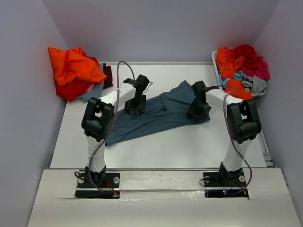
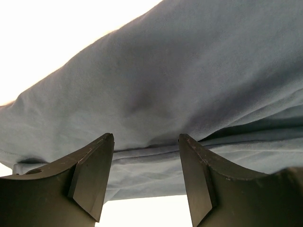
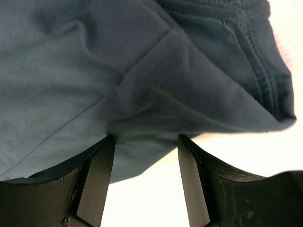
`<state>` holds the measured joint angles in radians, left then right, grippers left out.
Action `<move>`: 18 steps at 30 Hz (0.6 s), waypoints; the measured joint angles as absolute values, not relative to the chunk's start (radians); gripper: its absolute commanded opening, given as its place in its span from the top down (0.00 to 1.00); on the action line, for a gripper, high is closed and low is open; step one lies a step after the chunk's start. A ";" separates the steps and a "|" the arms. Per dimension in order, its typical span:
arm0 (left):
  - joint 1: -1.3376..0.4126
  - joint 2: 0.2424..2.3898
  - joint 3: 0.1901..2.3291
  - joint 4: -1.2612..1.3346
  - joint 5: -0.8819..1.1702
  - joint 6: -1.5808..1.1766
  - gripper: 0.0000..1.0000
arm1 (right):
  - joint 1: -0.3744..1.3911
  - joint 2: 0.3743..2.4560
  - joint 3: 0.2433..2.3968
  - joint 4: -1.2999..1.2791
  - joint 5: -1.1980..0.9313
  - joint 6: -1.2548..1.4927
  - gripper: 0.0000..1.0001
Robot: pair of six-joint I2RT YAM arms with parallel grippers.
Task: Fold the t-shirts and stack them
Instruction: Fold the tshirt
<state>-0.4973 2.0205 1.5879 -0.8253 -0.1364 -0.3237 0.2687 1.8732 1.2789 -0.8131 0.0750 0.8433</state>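
Slate-blue t-shirt [image 1: 165,111], creased, diagonal across table [image 1: 189,142]

- The t-shirt [image 1: 161,113] in the middle of the table is plain dark grey-blue.
- The far left pile [image 1: 71,68] is bright orange on top, with red under it.
- The far right pile [image 1: 244,64] is orange, red, pink, teal and grey.
- Its basket [image 1: 214,60] is white.
- The table [image 1: 189,142] is white.
- The left arm [image 1: 116,97] and right arm [image 1: 220,99] are white and black.
- The walls [image 1: 161,28] are pale purple-grey.
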 measured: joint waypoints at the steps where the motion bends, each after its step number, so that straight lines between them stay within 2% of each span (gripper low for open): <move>1: -0.497 2.019 1.584 -0.824 -0.136 -0.324 0.31 | 0.268 1.878 1.279 -0.809 0.075 0.843 0.38; 18: -0.497 1.848 1.354 -0.809 -0.123 -0.349 0.31 | 0.249 1.951 1.368 -0.829 0.062 0.841 0.38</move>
<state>-0.4973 1.8481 1.3537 -0.8085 -0.1230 -0.3492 0.2489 1.9507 1.3678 -0.8291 0.0616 0.8413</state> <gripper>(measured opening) 0.684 0.616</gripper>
